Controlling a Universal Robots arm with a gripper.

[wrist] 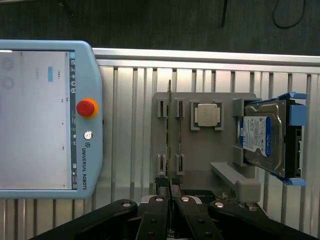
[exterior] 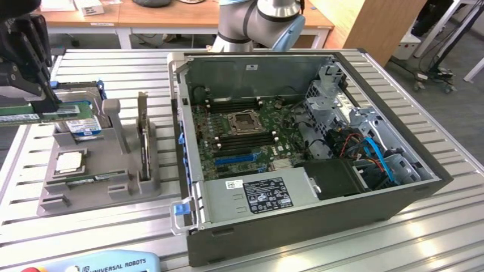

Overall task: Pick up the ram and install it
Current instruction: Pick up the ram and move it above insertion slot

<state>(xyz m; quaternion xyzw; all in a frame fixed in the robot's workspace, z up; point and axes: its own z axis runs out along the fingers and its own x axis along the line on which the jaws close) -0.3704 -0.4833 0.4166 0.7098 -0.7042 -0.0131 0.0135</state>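
My gripper [exterior: 47, 105] hangs at the exterior view's far left, above the table beside the grey parts holder [exterior: 113, 170]. It is shut on the ram [exterior: 19, 118], a long green stick held level. In the wrist view the black fingers [wrist: 159, 206] pinch the ram [wrist: 170, 135] edge-on, a thin line over the holder's [wrist: 200, 155] slotted clips. A second thin stick [exterior: 94, 179] lies in the holder's front slot. The open computer case [exterior: 393, 195] stands to the exterior view's right, its motherboard [exterior: 242, 127] with dark memory slots exposed.
The holder also carries a square silver processor [wrist: 207, 115] and a blue-labelled hard drive [wrist: 265, 137]. An upright card [exterior: 142, 133] stands at the holder's edge nearest the case. A teach pendant [wrist: 45, 120] lies on the slatted table. The arm's base [exterior: 257, 25] rises behind the case.
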